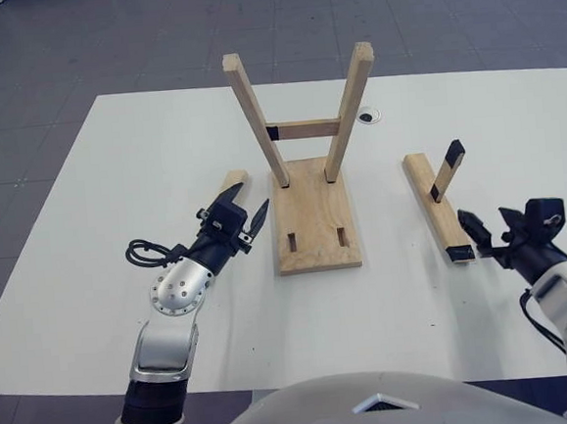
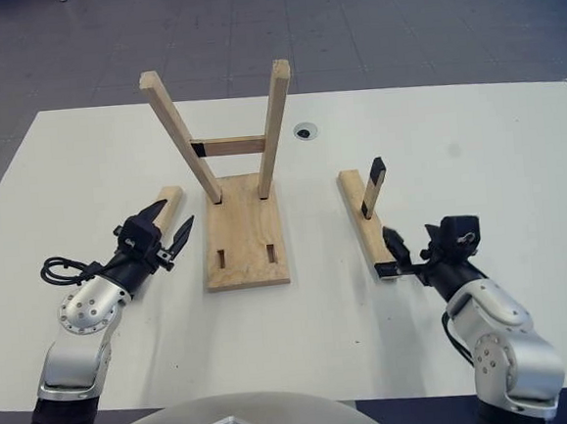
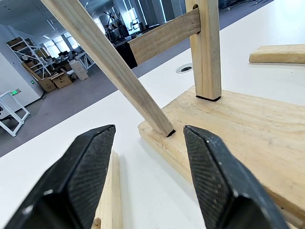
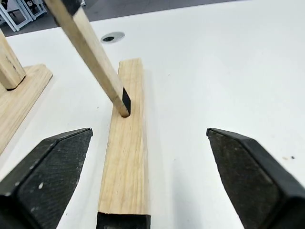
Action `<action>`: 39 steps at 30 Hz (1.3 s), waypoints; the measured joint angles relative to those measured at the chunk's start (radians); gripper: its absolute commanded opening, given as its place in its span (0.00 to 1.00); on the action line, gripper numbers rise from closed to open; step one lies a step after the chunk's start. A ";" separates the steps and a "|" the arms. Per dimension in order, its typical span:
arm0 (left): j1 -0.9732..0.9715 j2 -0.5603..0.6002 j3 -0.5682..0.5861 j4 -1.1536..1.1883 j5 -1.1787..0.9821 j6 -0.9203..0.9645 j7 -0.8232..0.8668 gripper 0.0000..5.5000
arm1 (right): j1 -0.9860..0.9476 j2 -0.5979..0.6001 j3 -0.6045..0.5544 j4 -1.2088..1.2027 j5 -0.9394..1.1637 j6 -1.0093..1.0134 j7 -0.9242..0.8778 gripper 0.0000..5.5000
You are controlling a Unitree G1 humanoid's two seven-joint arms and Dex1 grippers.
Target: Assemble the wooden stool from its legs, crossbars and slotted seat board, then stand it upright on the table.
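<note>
Grainy slotted seat board [image 1: 316, 219] holds two square legs [image 1: 256, 116]; ribbed left claw [image 1: 250, 200] at nine o'clock, right claw [image 1: 488, 223] at three, both spread.

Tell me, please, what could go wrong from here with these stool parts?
1. The left gripper is open near the two standing legs; one leans in the seat board, so a bump might tip them.
2. The bar stuck in the lying leg by the open right gripper is tilted; it might drop out on lifting.
</note>
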 measured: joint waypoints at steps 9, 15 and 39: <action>0.000 -0.001 -0.010 0.004 0.001 -0.001 -0.002 0.48 | 0.038 -0.006 0.149 0.132 -0.193 -0.132 0.001 0.76; -0.007 -0.001 -0.011 0.025 0.001 -0.002 -0.004 0.48 | 0.017 0.001 0.209 0.240 -0.304 -0.335 0.003 0.57; -0.259 -0.072 0.247 -0.100 -0.843 0.437 -0.014 0.71 | -0.697 0.118 0.029 0.174 0.201 -0.016 -0.108 0.37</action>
